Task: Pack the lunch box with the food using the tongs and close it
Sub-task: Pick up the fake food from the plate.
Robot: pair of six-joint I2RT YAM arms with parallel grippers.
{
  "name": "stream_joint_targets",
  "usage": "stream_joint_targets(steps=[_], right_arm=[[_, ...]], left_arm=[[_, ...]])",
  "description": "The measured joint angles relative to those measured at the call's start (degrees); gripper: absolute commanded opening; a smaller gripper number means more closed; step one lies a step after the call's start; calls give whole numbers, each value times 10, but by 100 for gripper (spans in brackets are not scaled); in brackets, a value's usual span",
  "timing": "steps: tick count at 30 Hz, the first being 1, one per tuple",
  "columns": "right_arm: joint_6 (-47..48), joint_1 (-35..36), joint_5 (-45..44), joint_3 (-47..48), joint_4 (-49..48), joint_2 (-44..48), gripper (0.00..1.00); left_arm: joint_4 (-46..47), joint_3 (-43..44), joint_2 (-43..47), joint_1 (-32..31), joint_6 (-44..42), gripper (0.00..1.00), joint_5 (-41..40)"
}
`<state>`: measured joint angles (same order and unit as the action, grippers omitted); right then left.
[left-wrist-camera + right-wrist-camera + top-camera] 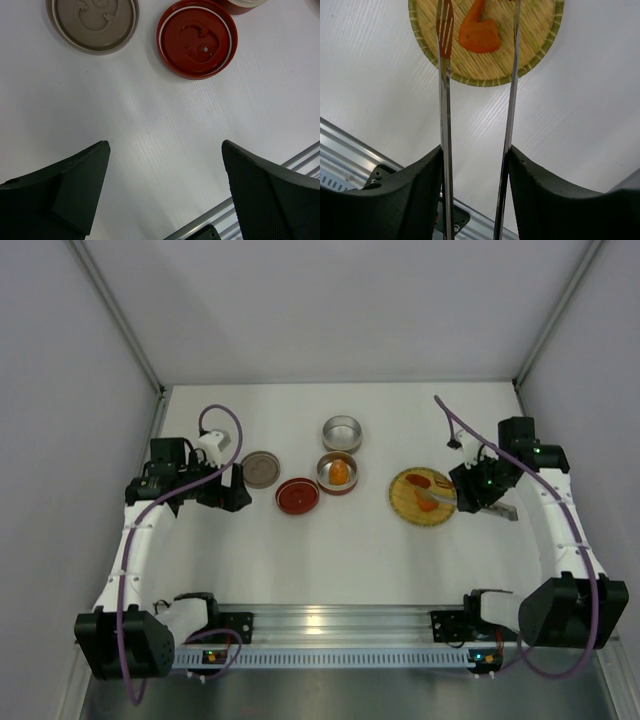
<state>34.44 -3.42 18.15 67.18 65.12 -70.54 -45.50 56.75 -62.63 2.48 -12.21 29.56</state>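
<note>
Two round tins make up the lunch box: an empty one (341, 432) and, nearer, one (327, 478) with an orange lump of food (340, 472) in it. More food (424, 482) lies on the yellow woven plate (403, 502). My right gripper (484, 496) (475, 150) is shut on the silver tongs (445, 100), pressing their two arms from outside. The tong tips reach over the plate (530, 55) on either side of an orange piece of food (479, 35). My left gripper (228, 492) (165, 145) stands open over bare table.
A grey-brown lid (261, 469) (93, 22) and a red lid (298, 496) (197, 39) lie flat left of the tins, just beyond my left gripper. White walls enclose the table on three sides. A metal rail (330, 625) runs along the near edge.
</note>
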Motion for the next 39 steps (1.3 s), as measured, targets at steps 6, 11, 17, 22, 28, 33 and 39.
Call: stream_joint_targets(steps=[6,11,17,22,28,33,39], right_arm=[[26,0,4,-27,10,10,51],[44,0,2,-49,11,15,51],[50,6,-4,-59,5,16,51],[52,14,-19,-74,-8,16,52],[55,19,-33,-83,-25,11,53],[54,19,-38,-84,-42,-5,54],[50,19,-39,-84,-55,-12,49]], left_arm=[[0,-4,0,0,0,98,0],[0,-4,0,0,-2,98,0],[0,-4,0,0,-2,98,0],[0,-4,0,0,-2,98,0],[0,-4,-3,0,-2,98,-1],[0,-4,-6,0,-2,98,-2],[0,-4,-6,0,-2,98,-2]])
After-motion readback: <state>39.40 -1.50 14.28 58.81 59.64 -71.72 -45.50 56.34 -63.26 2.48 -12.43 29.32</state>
